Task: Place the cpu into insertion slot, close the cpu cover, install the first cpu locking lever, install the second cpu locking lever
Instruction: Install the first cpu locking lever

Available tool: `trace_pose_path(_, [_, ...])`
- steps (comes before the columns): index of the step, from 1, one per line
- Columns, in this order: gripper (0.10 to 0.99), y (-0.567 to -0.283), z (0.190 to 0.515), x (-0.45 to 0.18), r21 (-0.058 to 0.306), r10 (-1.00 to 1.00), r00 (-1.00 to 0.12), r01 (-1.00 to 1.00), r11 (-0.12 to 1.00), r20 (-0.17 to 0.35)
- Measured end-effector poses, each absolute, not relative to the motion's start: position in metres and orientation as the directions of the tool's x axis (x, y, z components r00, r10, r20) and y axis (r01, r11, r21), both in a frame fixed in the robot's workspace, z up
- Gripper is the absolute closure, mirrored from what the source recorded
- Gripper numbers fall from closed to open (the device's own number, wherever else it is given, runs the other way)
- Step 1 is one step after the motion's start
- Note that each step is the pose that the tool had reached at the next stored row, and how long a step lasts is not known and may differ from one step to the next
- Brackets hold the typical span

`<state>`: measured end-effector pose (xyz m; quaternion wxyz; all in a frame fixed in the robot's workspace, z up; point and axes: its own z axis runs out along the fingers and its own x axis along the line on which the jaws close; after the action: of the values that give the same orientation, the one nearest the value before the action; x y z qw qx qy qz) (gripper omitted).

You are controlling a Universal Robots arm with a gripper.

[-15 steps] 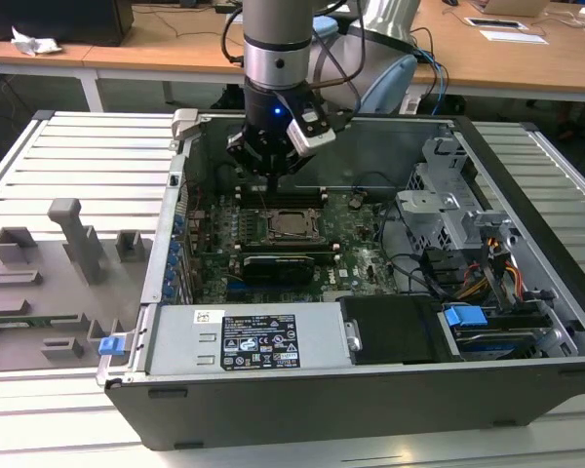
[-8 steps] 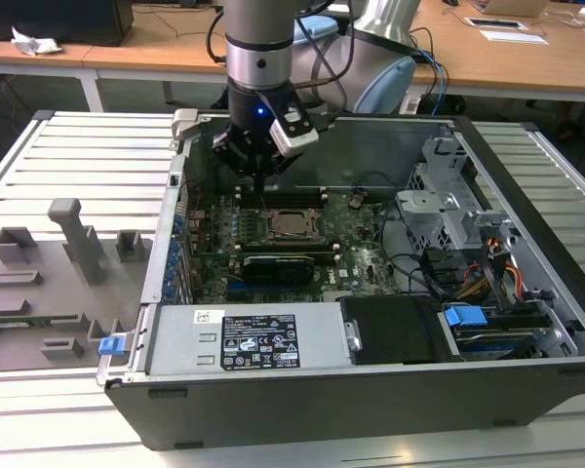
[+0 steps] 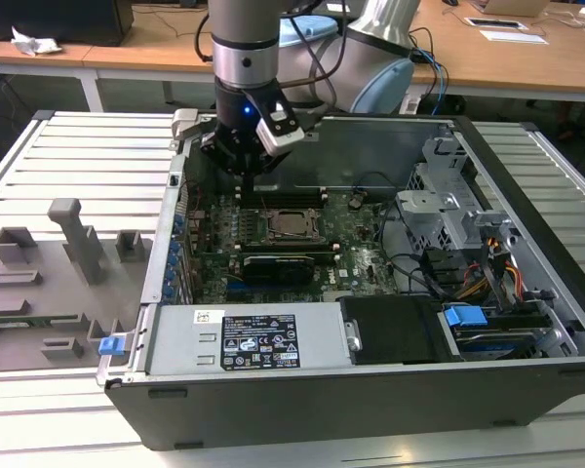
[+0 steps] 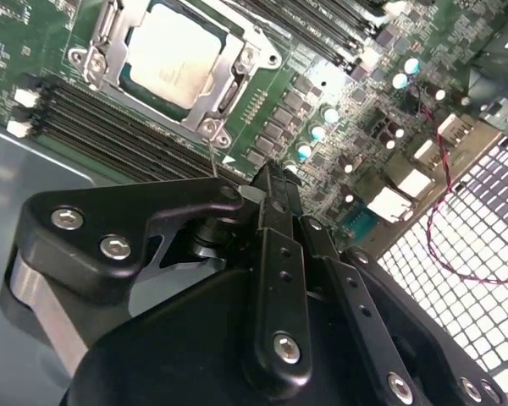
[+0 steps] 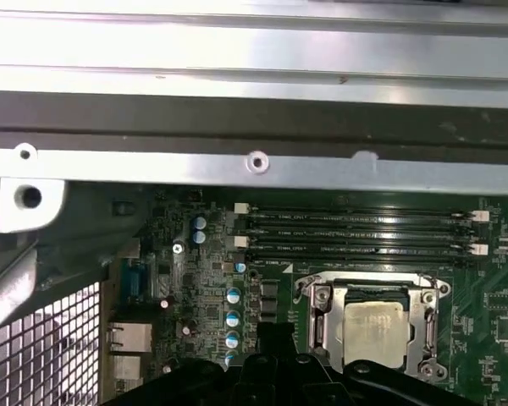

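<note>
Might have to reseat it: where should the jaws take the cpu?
Not as it sits now. The cpu lies flat with the cover framing its edges, so just its metal top shows. With the cover lifted, I'd come from straight above and pinch two opposite edges: a thin flat chip offers nothing else.

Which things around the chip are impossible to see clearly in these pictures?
Exterior view: the chip is too small to tell whether it is locked down.
First wrist view: the tool hides the cover's near edge.
Second wrist view: the tool hides the board past the memory slots.
</note>
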<state>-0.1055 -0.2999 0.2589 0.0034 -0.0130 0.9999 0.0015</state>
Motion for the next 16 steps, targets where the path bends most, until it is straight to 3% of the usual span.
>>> trace_pose_path(16, [0.980, -0.280, 0.254, -0.079, 0.000, -0.026, -1.000, -0.026, 1.000, -0.007])
